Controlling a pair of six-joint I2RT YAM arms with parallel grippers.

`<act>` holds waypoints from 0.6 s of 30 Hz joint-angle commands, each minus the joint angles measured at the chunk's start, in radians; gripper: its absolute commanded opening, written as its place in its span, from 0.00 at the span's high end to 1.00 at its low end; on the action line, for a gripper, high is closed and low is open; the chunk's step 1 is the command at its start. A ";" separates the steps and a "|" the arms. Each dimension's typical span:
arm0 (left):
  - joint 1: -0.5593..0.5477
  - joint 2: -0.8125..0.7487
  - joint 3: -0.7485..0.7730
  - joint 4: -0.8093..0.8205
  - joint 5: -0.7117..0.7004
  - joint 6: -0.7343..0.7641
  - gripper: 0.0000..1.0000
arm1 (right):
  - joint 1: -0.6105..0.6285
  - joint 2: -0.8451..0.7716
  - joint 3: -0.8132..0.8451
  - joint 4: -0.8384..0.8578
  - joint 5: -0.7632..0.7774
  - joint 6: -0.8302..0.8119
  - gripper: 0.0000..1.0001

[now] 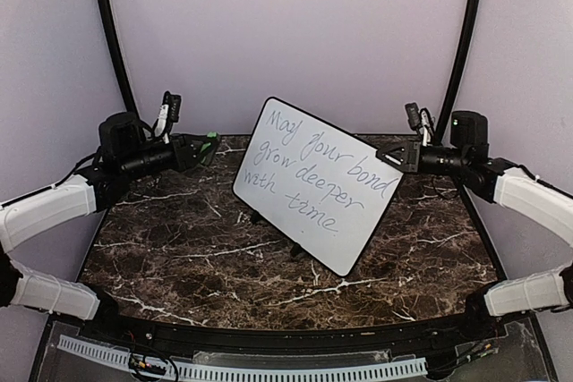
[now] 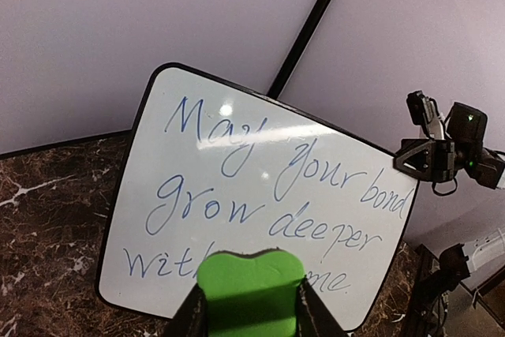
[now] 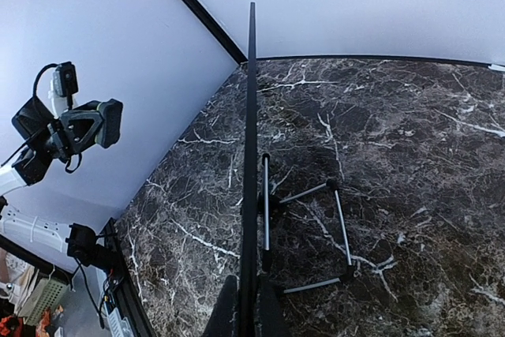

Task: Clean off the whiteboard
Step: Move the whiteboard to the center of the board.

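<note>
Dark veined marble table (image 1: 161,257) carries the large white rectangular whiteboard (image 1: 313,185) with its thin black frame mid-table, propped on a wire stand (image 3: 304,219), blue handwriting unwiped. At its right edge the right gripper (image 1: 395,157) is pressed together on the frame. Just left of the board, the left gripper (image 1: 204,146) pinches a small green eraser block (image 2: 248,286) facing the writing; the board's long axis slants from upper left down to the right, so the left arm looks placed to wipe
</note>
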 commanded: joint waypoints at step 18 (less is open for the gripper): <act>-0.030 0.443 0.517 -0.112 -0.090 0.290 0.68 | 0.087 -0.083 0.061 -0.085 0.021 -0.043 1.00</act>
